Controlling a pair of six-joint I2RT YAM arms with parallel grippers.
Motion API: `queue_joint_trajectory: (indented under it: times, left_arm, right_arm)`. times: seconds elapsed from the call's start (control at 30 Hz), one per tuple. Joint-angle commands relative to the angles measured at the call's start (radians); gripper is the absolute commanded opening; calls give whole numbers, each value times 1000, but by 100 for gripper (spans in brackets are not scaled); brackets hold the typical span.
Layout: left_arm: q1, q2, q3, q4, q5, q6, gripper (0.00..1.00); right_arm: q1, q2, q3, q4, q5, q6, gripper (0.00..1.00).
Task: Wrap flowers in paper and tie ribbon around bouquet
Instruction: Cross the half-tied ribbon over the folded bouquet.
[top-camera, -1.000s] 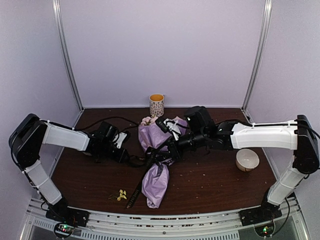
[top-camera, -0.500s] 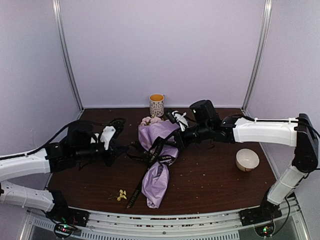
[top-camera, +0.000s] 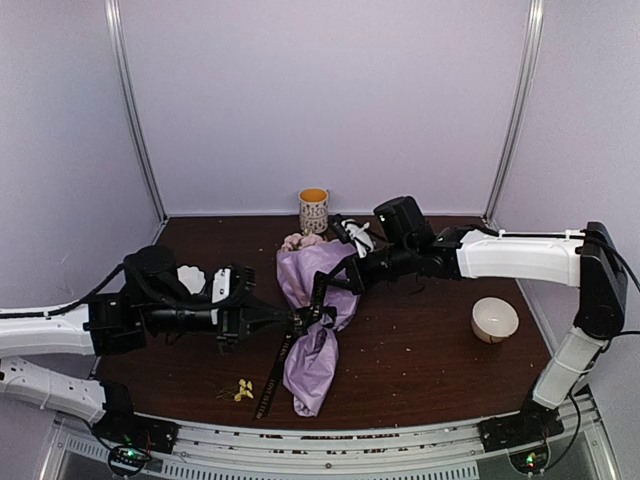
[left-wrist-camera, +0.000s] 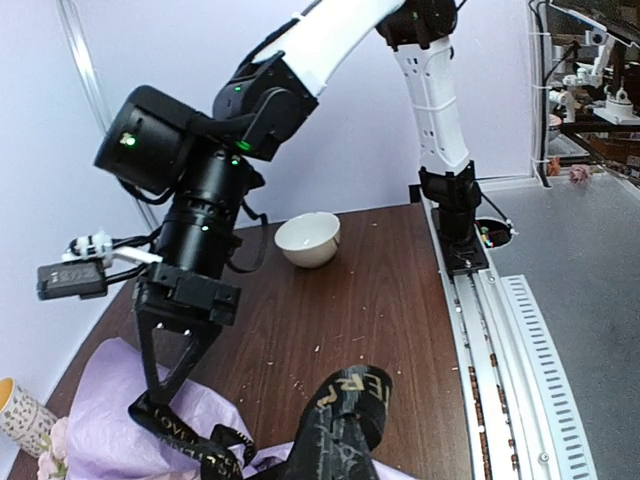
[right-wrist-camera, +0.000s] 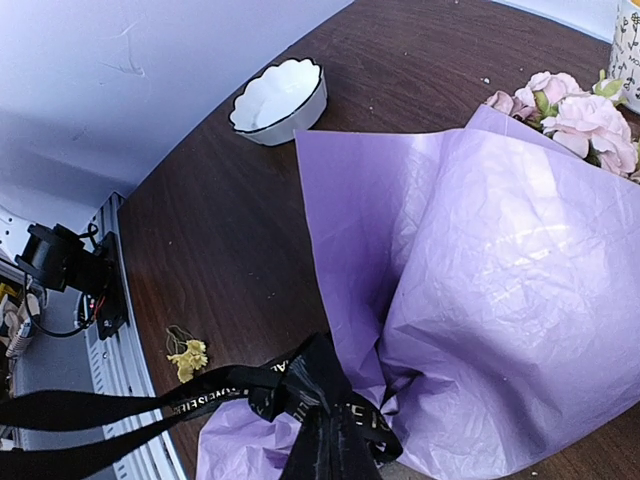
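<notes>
Near the front edge lie loose yellow blossoms (top-camera: 240, 389) and the tail of the black ribbon (top-camera: 270, 385). In the middle of the surface (top-camera: 420, 350) the bouquet (top-camera: 312, 365) lies flat, and the left gripper (top-camera: 298, 318) and right gripper (top-camera: 347, 279) each pinch the ribbon at its waist, likely to pull it tight. The white bowl (top-camera: 494, 306) on the right holds nothing, and I cannot see into the mug (top-camera: 313, 214).

The paper (right-wrist-camera: 500, 250) was lilac, the ribbon (right-wrist-camera: 250, 378) black with pale lettering, the flowers (right-wrist-camera: 590, 118) pale pink, the bowl (right-wrist-camera: 278, 95) white.
</notes>
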Motion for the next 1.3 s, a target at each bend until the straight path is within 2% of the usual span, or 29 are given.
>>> queue_joint_trajectory:
  times: [0.0, 0.1, 0.17, 0.33, 0.47, 0.63, 0.87, 1.03, 1.07, 1.17, 1.27]
  left_arm:
    - [-17, 27, 64, 106, 91, 39, 0]
    - [-17, -30, 20, 273, 82, 31, 0]
    - [-17, -67, 22, 301, 69, 31, 0]
    - [-19, -123, 88, 159, 32, 56, 0]
    - [-19, -91, 105, 28, -29, 108, 0]
    - [-21, 88, 160, 48, 43, 60, 0]
    - [-61, 401, 383, 24, 155, 77, 0]
    - [-118, 621, 615, -211, 156, 191, 1]
    - [-136, 659, 656, -272, 130, 230, 9]
    - [-170, 721, 732, -394, 62, 302, 43]
    - [-171, 687, 702, -385, 55, 322, 62]
  right_arm:
    - [-4, 7, 41, -16, 12, 4, 0]
    - [-5, 8, 43, -28, 13, 0, 0]
    - [-7, 6, 42, -29, 16, -1, 0]
    - [-11, 11, 45, -35, 15, -5, 0]
    - [-10, 13, 39, -23, 6, -2, 0]
    - [-10, 34, 61, -34, -10, 2, 0]
    - [-9, 30, 72, -35, -42, 0, 0]
    - [-5, -13, 56, -18, -76, -16, 0]
    - [-4, -20, 55, -18, -76, -22, 0]
    - [2, -32, 59, -38, -78, -39, 0]
    - [10, -37, 58, -50, -80, -48, 0]
